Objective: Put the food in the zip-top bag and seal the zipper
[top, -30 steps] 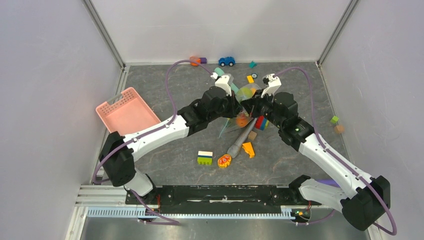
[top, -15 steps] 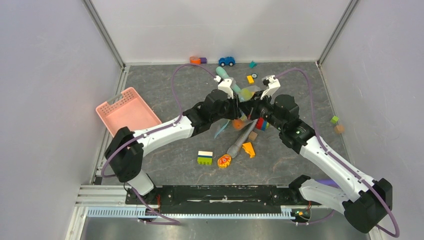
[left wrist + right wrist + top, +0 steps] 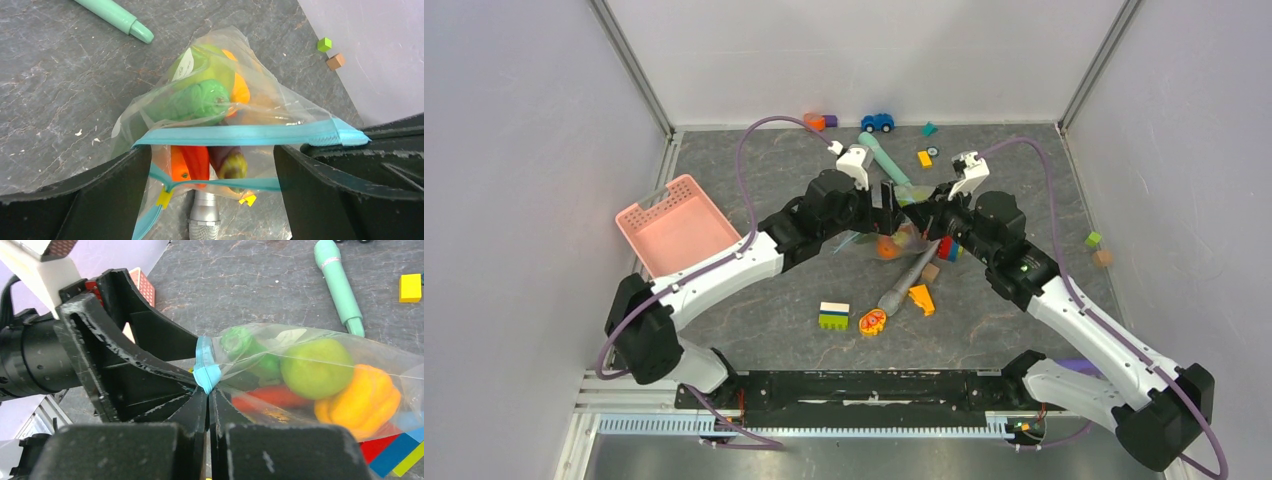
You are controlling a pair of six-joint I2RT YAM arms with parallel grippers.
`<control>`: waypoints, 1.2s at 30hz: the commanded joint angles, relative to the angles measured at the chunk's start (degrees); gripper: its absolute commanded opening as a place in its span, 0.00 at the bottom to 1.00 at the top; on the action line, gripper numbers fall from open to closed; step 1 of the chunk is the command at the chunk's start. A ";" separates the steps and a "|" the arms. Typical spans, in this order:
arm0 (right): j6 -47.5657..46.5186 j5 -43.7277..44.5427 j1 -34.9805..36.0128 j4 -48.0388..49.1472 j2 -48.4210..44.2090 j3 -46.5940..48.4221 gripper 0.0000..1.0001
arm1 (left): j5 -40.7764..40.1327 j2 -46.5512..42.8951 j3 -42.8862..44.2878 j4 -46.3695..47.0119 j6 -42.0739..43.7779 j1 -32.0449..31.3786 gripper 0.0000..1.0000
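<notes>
left hand (image 3: 210, 157): jaws wide apart, gripping nothing.
right hand (image 3: 208, 390): pinched shut on zipper (image 3: 206, 371) end.
zipper: teal, tracks apart, mid-frame.
zip-top bag (image 3: 285, 102): clear, crumpled, frame centre.
food (image 3: 200, 100): green, orange, red pieces inside.
label (image 3: 186, 62): white, writing unreadable.

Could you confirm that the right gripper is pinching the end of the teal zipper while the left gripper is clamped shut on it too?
Not quite: the left gripper is open, its jaws standing wide on either side of the zipper, as the left wrist view shows. The right gripper does pinch the zipper's end.
</notes>
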 commanded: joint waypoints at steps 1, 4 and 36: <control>-0.89 4.91 -0.59 4.36 1.25 3.04 0.00 | 16.72 -5.29 3.93 -1.31 4.97 -3.60 1.00; -0.83 4.69 -1.02 4.31 1.61 3.15 0.00 | 19.87 -6.02 5.80 -5.18 6.68 -3.61 1.00; -2.21 -0.67 -6.40 -1.26 2.98 4.73 0.00 | 10.65 -10.67 -15.41 4.37 19.45 1.57 0.64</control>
